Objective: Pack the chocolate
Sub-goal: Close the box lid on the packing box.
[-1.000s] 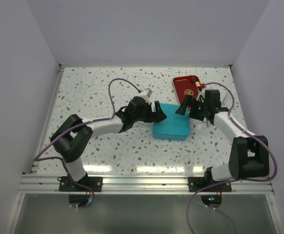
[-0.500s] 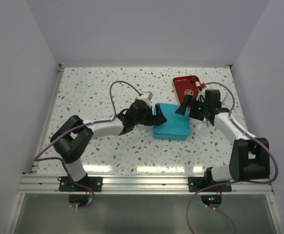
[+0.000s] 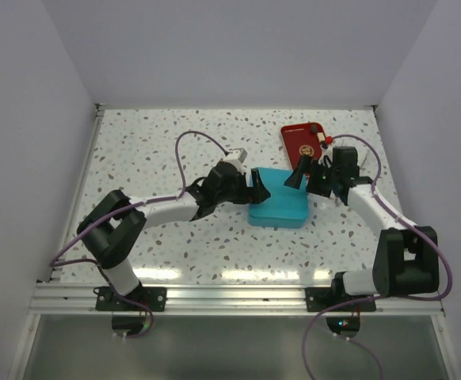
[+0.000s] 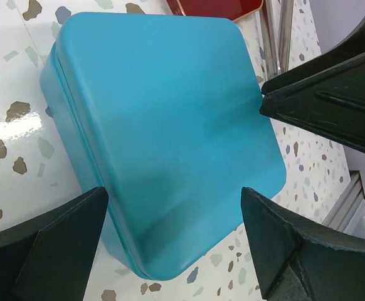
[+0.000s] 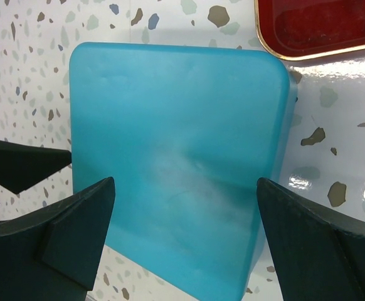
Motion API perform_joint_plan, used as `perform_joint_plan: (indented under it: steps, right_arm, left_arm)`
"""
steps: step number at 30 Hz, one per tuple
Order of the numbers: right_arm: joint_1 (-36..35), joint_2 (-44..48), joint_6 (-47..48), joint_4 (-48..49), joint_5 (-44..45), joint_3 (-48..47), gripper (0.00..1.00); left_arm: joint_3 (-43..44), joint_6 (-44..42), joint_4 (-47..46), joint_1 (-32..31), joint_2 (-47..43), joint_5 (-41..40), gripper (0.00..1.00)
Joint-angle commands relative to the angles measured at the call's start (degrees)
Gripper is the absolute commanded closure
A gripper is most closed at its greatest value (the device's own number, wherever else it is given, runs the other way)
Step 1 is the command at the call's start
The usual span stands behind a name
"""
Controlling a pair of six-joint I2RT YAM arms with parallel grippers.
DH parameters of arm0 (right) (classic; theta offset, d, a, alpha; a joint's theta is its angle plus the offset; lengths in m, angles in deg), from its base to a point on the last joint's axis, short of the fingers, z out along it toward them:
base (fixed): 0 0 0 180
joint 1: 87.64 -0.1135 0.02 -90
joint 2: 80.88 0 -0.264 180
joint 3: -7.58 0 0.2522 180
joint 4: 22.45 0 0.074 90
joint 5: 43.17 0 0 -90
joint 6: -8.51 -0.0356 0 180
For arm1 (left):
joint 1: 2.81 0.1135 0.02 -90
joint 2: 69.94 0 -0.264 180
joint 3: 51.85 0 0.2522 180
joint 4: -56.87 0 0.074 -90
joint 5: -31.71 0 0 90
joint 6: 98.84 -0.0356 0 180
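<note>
While the left gripper (image 3: 259, 184) and right gripper (image 3: 305, 176) are both wide open, the shut teal box (image 3: 278, 207) sits between them.

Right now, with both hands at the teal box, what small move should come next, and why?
Probably lower the left hand so its open fingers straddle the box and can steady it. The box is shut, and both the left and the right hand hang open over it, gripping nothing. It likely has to be opened before anything can go in.
</note>
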Motion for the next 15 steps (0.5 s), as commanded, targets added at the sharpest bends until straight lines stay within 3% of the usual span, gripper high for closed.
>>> perform_joint_plan:
  steps: [1, 15]
  right_arm:
    - [-0.41, 2.05, -0.06, -1.03, -0.81, 0.55, 0.01]
    - [-1.02, 2.4, -0.15, -1.12, -0.99, 1.16, 0.01]
  left_arm:
    - [-0.48, 0.64, -0.15, -0.74, -1.91, -0.69, 0.07]
    - [-1.1, 0.55, 0.73, -1.18, -3.4, -1.84, 0.07]
